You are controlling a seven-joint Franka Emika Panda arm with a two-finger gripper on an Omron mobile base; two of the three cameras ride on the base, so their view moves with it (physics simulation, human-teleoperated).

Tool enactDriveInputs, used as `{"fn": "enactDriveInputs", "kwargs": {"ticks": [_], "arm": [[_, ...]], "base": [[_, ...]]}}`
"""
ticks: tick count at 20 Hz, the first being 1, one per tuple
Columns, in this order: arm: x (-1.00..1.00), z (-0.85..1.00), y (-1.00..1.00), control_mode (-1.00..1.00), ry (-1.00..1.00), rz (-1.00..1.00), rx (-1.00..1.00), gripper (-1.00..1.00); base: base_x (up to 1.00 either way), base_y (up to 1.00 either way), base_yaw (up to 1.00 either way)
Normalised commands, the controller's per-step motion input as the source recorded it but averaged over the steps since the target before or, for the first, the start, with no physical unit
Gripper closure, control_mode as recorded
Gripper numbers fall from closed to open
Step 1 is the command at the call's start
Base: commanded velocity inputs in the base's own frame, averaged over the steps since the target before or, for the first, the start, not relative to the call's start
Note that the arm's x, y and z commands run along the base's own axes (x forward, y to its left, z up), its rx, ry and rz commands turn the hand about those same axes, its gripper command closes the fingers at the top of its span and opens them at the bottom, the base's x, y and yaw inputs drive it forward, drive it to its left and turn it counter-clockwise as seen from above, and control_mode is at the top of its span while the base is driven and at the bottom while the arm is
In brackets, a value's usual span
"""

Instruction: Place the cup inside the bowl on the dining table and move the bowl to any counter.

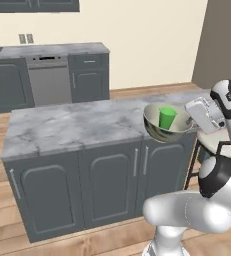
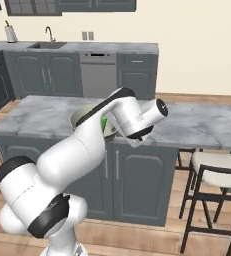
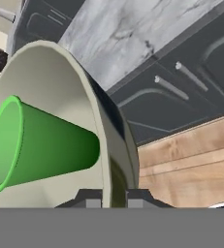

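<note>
The dark bowl (image 1: 157, 131) with a cream inside hangs just above the front edge of the dining table (image 1: 62, 125), partly past it. The green cup (image 1: 167, 117) stands inside it. My gripper (image 1: 191, 121) is shut on the bowl's right rim, one finger inside and one outside. In the hand view the fingertips (image 3: 91, 199) straddle the rim of the bowl (image 3: 60, 77), and the cup (image 3: 40, 145) rests on its cream inside. From the right base view my arm hides most of the bowl (image 2: 83, 115), and a sliver of the cup (image 2: 105, 123) shows.
The counter (image 1: 52, 50) with dark cabinets and a dishwasher (image 1: 49, 80) runs along the back wall, with a sink (image 2: 47, 45) further left. A white-seated stool (image 2: 217, 167) stands at the table's right end. Wooden floor lies between table and counter.
</note>
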Motion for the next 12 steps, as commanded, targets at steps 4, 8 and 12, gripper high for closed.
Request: {"fn": "enactDriveInputs", "kwargs": {"ticks": [4,8,12], "arm": [[0.0,0.0,0.0,1.0,0.0,0.0,0.0,1.0],[0.0,0.0,0.0,1.0,0.0,0.0,0.0,1.0],[0.0,0.0,0.0,1.0,0.0,0.0,0.0,1.0]], "base": [[-0.04,0.77,-0.08],[-0.03,0.8,-0.07],[-0.05,0.84,-0.07]]}}
